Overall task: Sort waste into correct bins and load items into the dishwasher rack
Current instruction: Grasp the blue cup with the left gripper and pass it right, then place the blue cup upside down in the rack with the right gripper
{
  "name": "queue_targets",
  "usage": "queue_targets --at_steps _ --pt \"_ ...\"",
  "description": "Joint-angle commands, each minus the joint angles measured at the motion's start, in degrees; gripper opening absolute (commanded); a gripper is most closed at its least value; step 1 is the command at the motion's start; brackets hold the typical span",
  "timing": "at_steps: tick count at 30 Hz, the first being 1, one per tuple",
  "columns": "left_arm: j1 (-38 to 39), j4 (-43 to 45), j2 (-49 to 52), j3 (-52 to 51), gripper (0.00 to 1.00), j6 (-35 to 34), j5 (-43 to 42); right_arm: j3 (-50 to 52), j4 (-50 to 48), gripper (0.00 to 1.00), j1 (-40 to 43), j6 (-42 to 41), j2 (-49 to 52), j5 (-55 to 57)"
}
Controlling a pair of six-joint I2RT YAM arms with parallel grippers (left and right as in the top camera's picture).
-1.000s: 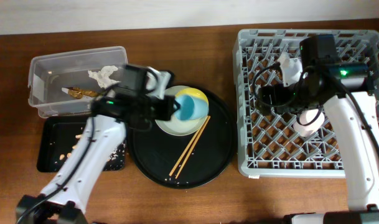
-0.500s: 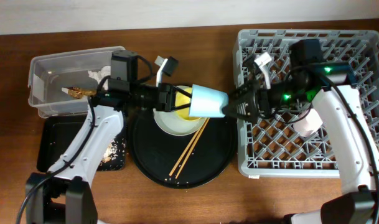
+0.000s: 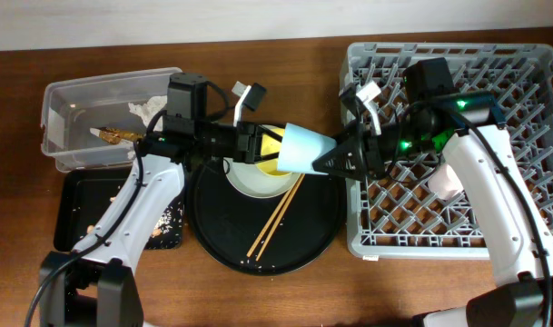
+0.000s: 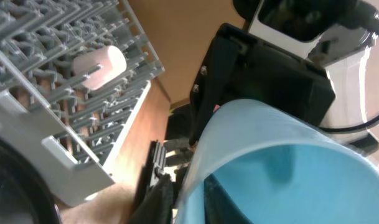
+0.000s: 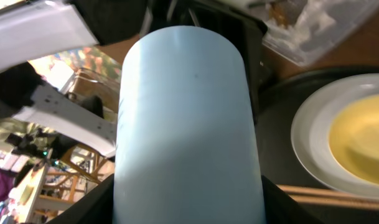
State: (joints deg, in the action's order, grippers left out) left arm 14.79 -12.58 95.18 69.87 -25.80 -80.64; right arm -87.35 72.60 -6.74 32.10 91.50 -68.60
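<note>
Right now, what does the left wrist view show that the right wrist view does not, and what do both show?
Only the left wrist view: the grey dishwasher rack with a pink cup lying in it. Only the right wrist view: the plate holding the yellow bowl, the wooden chopsticks, and the clear tub with white tissue. Both: the light blue cup, close up.

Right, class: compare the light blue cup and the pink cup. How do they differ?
The light blue cup hangs in the air between the left gripper and right gripper; the pink cup rests in the dishwasher rack. Overhead, the light blue cup shows clearly, while the right arm half hides the pink cup. Both are tipped sideways.
</note>
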Motion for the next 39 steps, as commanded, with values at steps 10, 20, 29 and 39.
queue_targets --at_steps 10,20,29,39 --pt "-2.71 -27.19 -10.16 0.33 0.46 17.79 59.98 -10.27 10.14 0.49 11.34 -27.82 -0.07 59.32" --pt "-2.69 -32.54 -13.03 0.31 0.46 17.77 63.10 -10.14 14.23 0.50 11.37 -33.03 10.99 69.85" --pt "-2.69 -32.76 -13.03 0.31 0.46 17.77 63.10 -10.05 13.07 0.95 11.32 -32.37 16.76 67.30" --pt "-2.69 -33.62 -13.03 0.31 0.46 17.77 63.10 -12.85 14.19 0.93 11.28 -31.69 9.38 65.64"
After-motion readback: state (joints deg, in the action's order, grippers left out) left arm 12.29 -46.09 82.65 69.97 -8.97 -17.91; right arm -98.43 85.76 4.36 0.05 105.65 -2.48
